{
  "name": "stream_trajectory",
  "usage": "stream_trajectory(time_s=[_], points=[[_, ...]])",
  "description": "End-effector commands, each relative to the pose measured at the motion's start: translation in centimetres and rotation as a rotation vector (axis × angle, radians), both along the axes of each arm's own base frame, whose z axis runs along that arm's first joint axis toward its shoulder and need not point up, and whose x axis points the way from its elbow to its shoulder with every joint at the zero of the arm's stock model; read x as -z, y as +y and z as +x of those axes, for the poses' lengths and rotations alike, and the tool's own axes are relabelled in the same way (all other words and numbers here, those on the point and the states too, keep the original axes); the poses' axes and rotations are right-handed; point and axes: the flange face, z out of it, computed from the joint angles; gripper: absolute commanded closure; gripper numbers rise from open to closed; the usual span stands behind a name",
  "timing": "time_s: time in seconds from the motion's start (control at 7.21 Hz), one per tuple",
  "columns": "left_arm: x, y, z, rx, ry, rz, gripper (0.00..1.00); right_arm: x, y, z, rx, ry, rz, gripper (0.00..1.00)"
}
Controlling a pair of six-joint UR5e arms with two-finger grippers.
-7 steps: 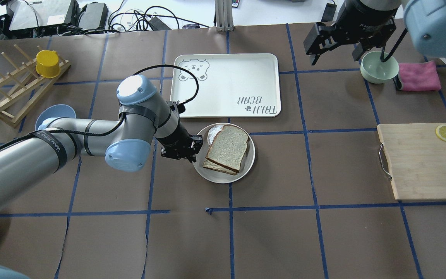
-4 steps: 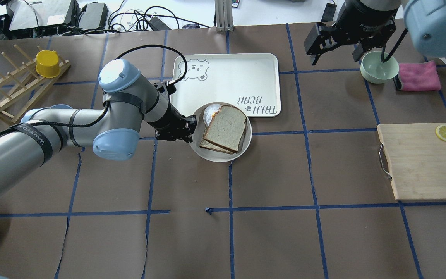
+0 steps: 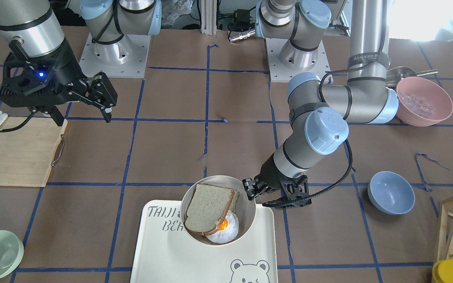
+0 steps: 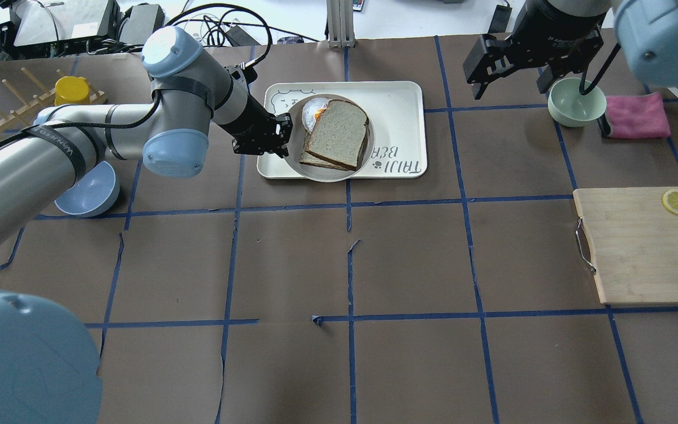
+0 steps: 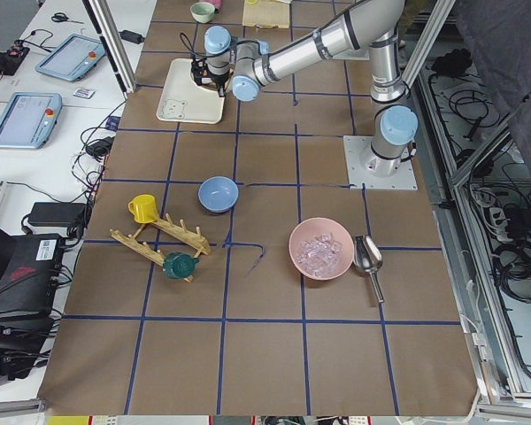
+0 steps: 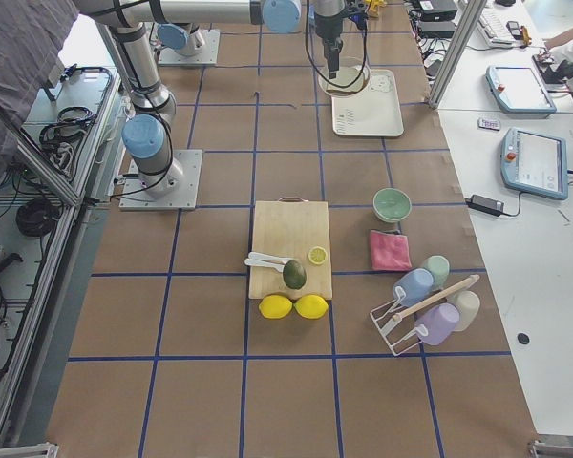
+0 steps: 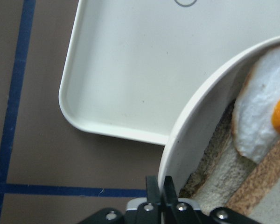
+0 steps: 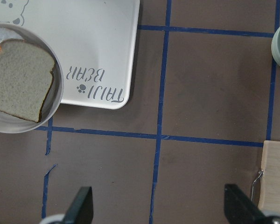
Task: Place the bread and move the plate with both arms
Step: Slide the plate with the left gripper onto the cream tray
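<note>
The robot's left gripper (image 4: 277, 135) pinches the rim of the plate (image 4: 328, 176), its jaws narrowed onto the plate's left edge, as the left wrist view shows. The plate sits over the near-left part of the "TAIJI BEAR" tray (image 4: 398, 106), and its near edge overhangs the tray's border. Whether it rests on the tray or hangs just above it is hard to tell. The bread (image 4: 336, 132) lies on the plate, stacked on a second slice, with a fried egg (image 4: 315, 110) showing at the far-left side. The right gripper (image 8: 158, 209) hovers well apart to the right, near a pale green bowl (image 4: 576, 105), its jaws spread wide and holding nothing.
</note>
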Motion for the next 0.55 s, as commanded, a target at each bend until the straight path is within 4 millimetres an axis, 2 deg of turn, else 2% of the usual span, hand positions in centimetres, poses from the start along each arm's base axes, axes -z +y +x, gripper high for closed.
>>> stream_trajectory(time_s=[0.0,0.14,0.42], points=[[2.1,-5.5,-0.4,-0.042,0.026,-0.001,1.0,0.0,0.0,0.0,0.0,0.0,0.0,0.0],[3.3,-6.5,-0.4,-0.045,0.025,0.009,1.0,0.0,0.1,0.1,-0.001,-0.001,0.0,0.0],[5.1,-6.3,-0.4,-0.063,0.026,0.045,1.0,-0.2,0.2,0.0,0.0,-0.001,0.0,0.0]])
